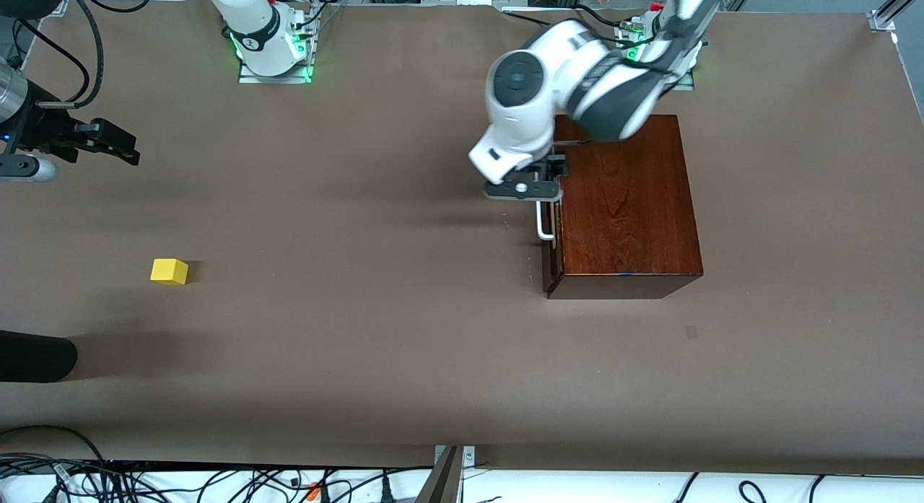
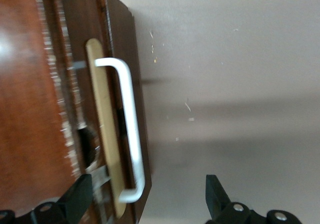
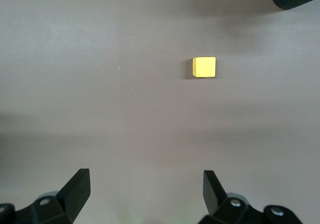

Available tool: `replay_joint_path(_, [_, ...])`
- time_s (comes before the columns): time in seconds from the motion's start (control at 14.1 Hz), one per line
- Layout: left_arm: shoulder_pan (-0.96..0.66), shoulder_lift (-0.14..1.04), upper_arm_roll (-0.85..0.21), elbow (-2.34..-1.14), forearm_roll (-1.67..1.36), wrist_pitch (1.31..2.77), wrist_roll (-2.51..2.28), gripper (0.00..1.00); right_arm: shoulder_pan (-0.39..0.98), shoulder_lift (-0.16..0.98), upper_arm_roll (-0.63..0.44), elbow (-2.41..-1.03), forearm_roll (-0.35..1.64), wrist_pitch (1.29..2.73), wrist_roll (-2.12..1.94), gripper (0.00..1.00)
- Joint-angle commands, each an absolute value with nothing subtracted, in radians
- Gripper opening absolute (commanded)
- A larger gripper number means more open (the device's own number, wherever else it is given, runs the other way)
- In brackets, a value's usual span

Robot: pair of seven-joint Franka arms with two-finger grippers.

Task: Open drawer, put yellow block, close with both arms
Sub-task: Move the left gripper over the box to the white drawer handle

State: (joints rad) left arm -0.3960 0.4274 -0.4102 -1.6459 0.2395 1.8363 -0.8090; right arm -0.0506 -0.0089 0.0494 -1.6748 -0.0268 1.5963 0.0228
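Dark mahogany, the box (image 1: 628, 200) sits on the brown desk (image 1: 375, 344) toward the left arm's end. Its drawer (image 1: 552, 232) faces the right arm's end and looks shut or nearly so, with only a thin pale strip showing at the front. The white handle (image 1: 543, 225) has its long axis running from the robots' bases toward the front camera, level with the desk.

The left claw (image 1: 538, 193) hangs over the handle's end nearer the bases. In the left wrist view its fingers (image 2: 75, 199) are spread, one over the box, the other over bare desk, with the handle between them.

The yellow block (image 1: 170, 271) lies flat on the desk toward the right arm's end, well apart from the box.

The right claw (image 1: 119, 146) hovers over the desk, fingers (image 3: 75, 191) spread and pinching nothing.
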Motion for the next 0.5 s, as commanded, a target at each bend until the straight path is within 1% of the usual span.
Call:
replay_joint_path(0.0, [-0.419, 0.480, -0.403, -1.611, 0.314, 1.836, -0.883, 1.00, -0.060, -0.003, 0.055, -1.655, -0.014, 1.585, 0.011, 1.00])
replay_joint_path(0.43, [-0.431, 0.525, -0.402, -1.620, 0.364, 1.864, -0.885, 1.00, -0.060, -0.003, 0.055, -1.655, -0.014, 1.585, 0.011, 1.00])
